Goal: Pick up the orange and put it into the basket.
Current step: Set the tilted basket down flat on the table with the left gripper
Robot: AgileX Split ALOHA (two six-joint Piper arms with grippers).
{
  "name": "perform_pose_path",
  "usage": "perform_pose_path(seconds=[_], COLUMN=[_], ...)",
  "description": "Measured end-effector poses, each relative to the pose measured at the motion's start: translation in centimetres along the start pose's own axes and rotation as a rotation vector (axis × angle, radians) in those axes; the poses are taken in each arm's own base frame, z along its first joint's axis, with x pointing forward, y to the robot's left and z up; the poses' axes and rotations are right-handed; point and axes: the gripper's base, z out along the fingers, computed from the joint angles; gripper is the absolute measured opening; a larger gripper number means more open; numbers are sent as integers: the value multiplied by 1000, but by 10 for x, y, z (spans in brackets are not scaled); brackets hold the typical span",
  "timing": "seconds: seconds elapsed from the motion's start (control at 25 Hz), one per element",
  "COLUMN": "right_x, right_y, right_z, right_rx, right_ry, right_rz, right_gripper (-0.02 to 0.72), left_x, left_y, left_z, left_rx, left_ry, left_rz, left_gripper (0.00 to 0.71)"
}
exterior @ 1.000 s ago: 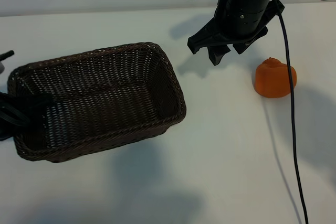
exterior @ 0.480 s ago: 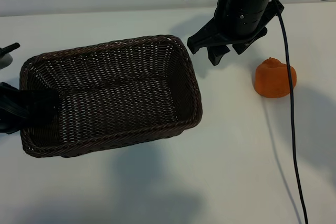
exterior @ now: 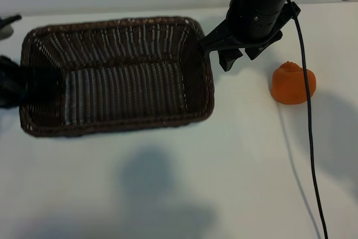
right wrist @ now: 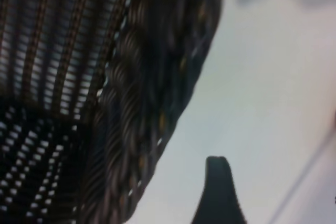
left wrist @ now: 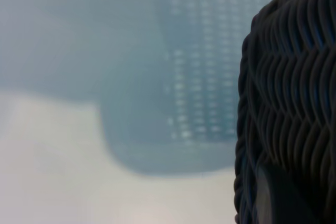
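One orange (exterior: 293, 83) right of basket (exterior: 112, 120)

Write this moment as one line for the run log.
left tool: grips basket end | right tool: open, beside basket | orange: on table, untouched

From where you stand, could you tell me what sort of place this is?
Probably a lab tabletop for robot trials: a bare white table, a black robot arm with its trailing cable, and only a basket and orange as props.

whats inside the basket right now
Nothing: the basket shows only bare weave. The orange sits on the table. The left tool grips its left wall, hiding that end.
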Motion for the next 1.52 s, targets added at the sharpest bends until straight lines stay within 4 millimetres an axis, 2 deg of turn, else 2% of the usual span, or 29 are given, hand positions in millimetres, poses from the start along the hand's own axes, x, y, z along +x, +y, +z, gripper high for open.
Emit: perform_pose_path(seconds=[0.28, 0.72, 0.88, 1.2, 1.52], right_x=[0, 0, 0, 0, 0], right_y=[0, 0, 0, 0, 0], right_z=[0, 0, 0, 0, 0], right_rx=[0, 0, 0, 0, -1], right_ry=[0, 0, 0, 0, 0], right_rz=[0, 0, 0, 0, 0], right_gripper=[500, 500, 500, 500, 500], left_x=[-19, -16, -17, -15, -14], left_y=[-1, -31, -32, -30, -30], left_z=[20, 68, 81, 95, 96], left_rx=[8, 58, 60, 57, 57], left_ry=[32, 91, 105, 129, 132], left_rz=[5, 71, 52, 19, 15], left_gripper=[148, 148, 148, 148, 148])
